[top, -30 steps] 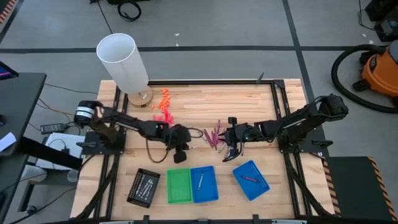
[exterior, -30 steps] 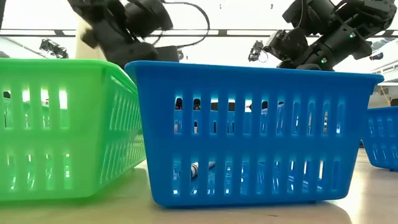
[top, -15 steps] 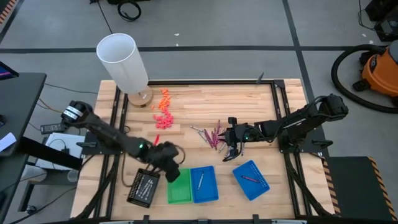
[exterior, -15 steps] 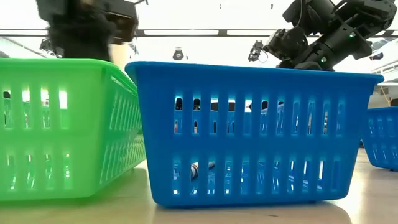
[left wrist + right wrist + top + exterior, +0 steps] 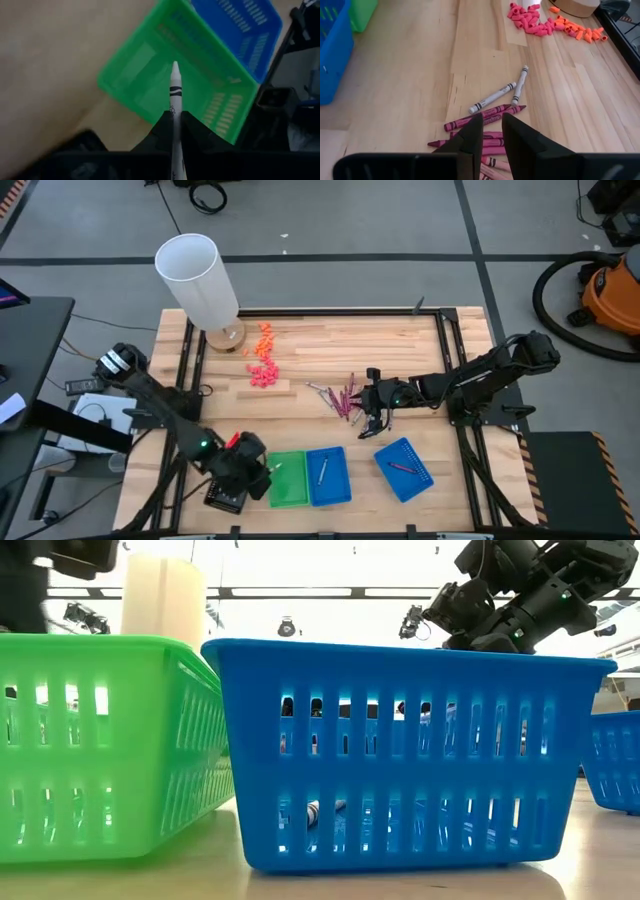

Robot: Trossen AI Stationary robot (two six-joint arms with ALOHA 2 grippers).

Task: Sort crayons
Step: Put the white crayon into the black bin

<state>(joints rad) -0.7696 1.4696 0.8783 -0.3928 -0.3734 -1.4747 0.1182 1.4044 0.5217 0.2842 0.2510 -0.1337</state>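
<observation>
Clamping a pale grey crayon (image 5: 175, 95) between its closed fingers, your left gripper (image 5: 262, 470) sits at the near left of the table (image 5: 330, 350), at the left edge of the green tray (image 5: 288, 478), with the black tray (image 5: 226, 484) just beside it; the crayon's tip points over the green tray. Next along you have a blue tray (image 5: 327, 475) with one crayon inside, then a second blue tray (image 5: 404, 468) holding a magenta one. Your right gripper (image 5: 376, 420) hangs with fingers narrowly parted and nothing between them, over the loose pile of crayons (image 5: 490, 112) mid-table, magenta and grey ones lying together. Chunky orange and pink bits (image 5: 262, 355) lie farther back, near the white cylinder (image 5: 196, 280)
</observation>
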